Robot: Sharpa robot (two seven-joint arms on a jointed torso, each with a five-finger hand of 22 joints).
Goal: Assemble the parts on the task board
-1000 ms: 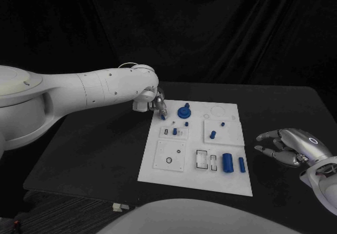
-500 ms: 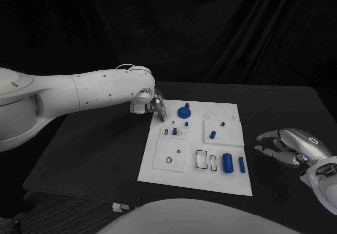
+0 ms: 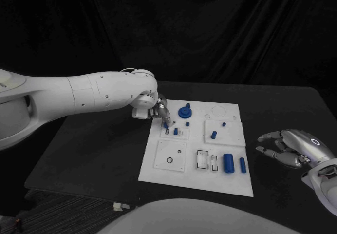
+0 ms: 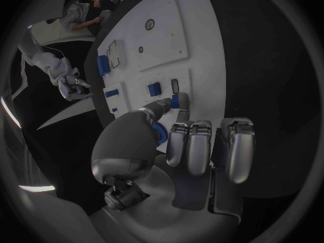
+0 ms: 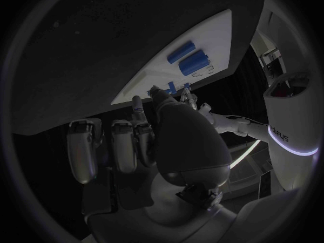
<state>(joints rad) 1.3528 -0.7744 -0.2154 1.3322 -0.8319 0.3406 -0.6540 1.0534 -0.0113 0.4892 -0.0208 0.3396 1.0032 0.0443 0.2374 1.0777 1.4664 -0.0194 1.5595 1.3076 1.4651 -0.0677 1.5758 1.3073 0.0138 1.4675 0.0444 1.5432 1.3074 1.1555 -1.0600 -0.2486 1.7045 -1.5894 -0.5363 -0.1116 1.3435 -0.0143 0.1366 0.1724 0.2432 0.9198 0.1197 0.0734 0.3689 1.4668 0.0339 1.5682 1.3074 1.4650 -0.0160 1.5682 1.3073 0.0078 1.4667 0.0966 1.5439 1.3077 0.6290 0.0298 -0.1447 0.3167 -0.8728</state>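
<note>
The white task board [image 3: 205,179] lies in the middle of the black table. My left hand [image 3: 156,108] hovers over the board's far left part and pinches a small blue part [image 3: 165,125] between thumb and a finger; the left wrist view shows that part [image 4: 176,100] at the fingertips, just above the board [image 4: 162,43]. A blue round piece with a stem [image 3: 184,112] stands close to the right of it. My right hand [image 3: 289,146] hovers above the table right of the board, fingers loosely bent and holding nothing.
Near the board's front right lie a thick blue cylinder [image 3: 227,162] and a thinner one [image 3: 242,164]. Several small blue pegs [image 3: 213,135] stand in the middle plates. Bare table surrounds the board on all sides.
My left hand has carried the small blue part a little nearer and to the right, from the board's far left edge to over a small plate. The right hand has stayed still.
</note>
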